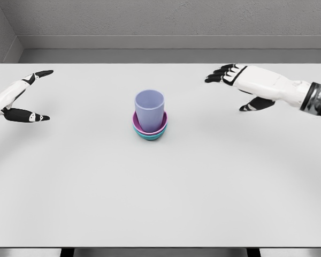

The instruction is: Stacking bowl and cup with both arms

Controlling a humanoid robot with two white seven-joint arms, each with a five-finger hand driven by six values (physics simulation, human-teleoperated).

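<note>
Fingers: left hand and right hand spread, holding nothing.
Cup: likely light, stiff, slippery — grip its sides.
Bowls: nested under cup, mid-counter.

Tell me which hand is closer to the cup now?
Right, by a small margin. The right hand is open, up and to the right of the cup. The left hand is open too, farther off near the table's left edge.

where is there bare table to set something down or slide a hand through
Bare table runs across the whole front below the cup stacked in the bowls. Free lanes also lie between the stack and the left hand, and between it and the right hand. Only the centre is occupied.
</note>
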